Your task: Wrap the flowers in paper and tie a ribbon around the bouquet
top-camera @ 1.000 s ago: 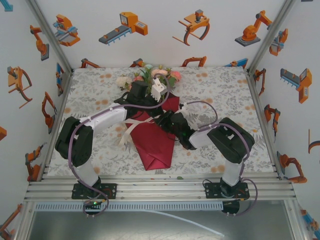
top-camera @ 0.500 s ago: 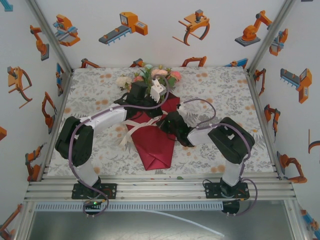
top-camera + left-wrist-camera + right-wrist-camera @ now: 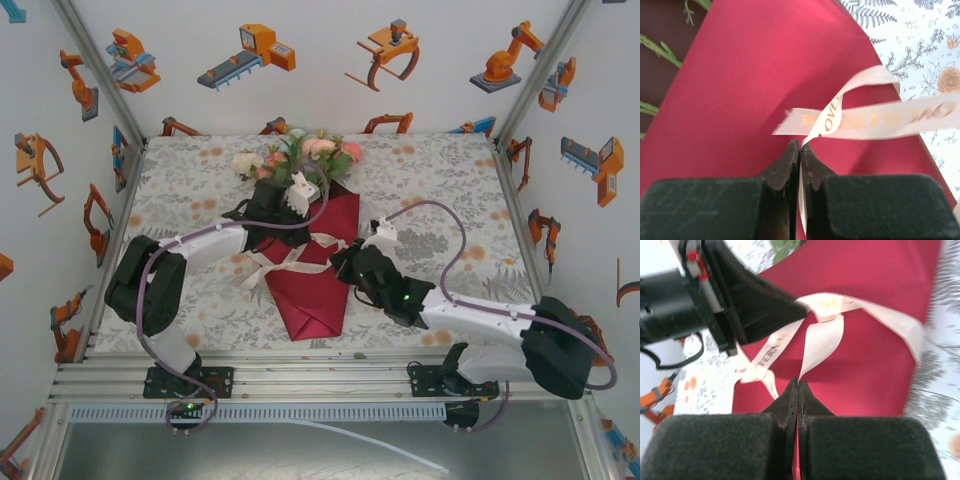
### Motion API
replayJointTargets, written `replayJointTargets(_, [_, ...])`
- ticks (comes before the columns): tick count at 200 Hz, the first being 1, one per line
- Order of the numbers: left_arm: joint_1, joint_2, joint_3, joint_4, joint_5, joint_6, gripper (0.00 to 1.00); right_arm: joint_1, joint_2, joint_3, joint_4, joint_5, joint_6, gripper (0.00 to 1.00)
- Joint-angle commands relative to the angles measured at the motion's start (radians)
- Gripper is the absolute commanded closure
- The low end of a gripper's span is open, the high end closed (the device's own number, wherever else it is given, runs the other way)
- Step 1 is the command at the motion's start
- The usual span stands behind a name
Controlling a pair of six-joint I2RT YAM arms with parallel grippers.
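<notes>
Left wrist: left hand [image 3: 800, 146] pinched on ribbon [image 3: 880, 117] | right wrist: right hand [image 3: 797, 383] clamped on ribbon end, over paper [image 3: 865, 380]

Two arms, left [image 3: 195, 243] and right [image 3: 480, 315].
- Links: white and tubular.
- Joint housings [image 3: 140, 290]: bulky, black, rounded.
- Cable [image 3: 452, 228]: purple-grey, one looping loosely along each arm.
- Base plates [image 3: 180, 382]: black and flat, at the near edge.
- Camera block [image 3: 303, 190]: small and white, one at each wrist.
- Light [image 3: 405, 297]: green dot on the right wrist.
- Fingers [image 3: 785, 167]: matte black, tapered, lightly scuffed.
</notes>
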Motion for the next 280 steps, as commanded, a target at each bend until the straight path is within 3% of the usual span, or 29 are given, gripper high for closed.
replayJointTargets(1, [-0.002,-0.058,-0.030,0.045,0.026,-0.009,0.82,0.008,-0.061,0.007,-0.167,0.198,-0.012,1.00])
replayJointTargets(23, [-0.005,-0.068,-0.048,0.053,0.051,0.000,0.76,0.007,-0.079,0.048,-0.196,0.228,-0.069,1.00])
replayJointTargets(45, [-0.008,-0.103,-0.064,0.070,0.055,-0.001,0.61,0.008,-0.064,0.087,-0.174,0.199,-0.076,1.00])
replayJointTargets(67, [-0.003,-0.202,-0.110,0.126,-0.048,-0.077,0.49,0.012,-0.039,0.126,-0.181,0.203,-0.081,1.00])
replayJointTargets(101, [0.027,-0.384,-0.166,0.012,-0.428,-0.424,0.47,0.013,0.006,0.146,-0.164,0.196,-0.091,1.00])
replayJointTargets(129, [0.137,-0.471,-0.240,-0.186,-0.526,-0.762,0.48,0.013,0.016,0.142,-0.143,0.176,-0.112,1.00])
replayJointTargets(150, [0.196,-0.467,-0.279,-0.254,-0.525,-0.931,0.48,0.013,0.025,0.146,-0.136,0.166,-0.127,1.00])
replayJointTargets(189, [0.281,-0.415,-0.375,-0.099,-0.442,-1.114,0.39,0.013,0.050,0.162,-0.133,0.134,-0.140,1.00])
replayJointTargets(231, [0.306,-0.340,-0.418,0.050,-0.337,-1.184,0.38,0.012,0.073,0.183,-0.142,0.105,-0.147,1.00])
replayJointTargets(256, [0.308,-0.308,-0.421,0.102,-0.316,-1.197,0.49,0.013,0.079,0.190,-0.145,0.095,-0.150,1.00])
replayJointTargets(280, [0.318,-0.288,-0.423,0.112,-0.310,-1.208,0.70,0.013,0.074,0.190,-0.154,0.106,-0.147,1.00])
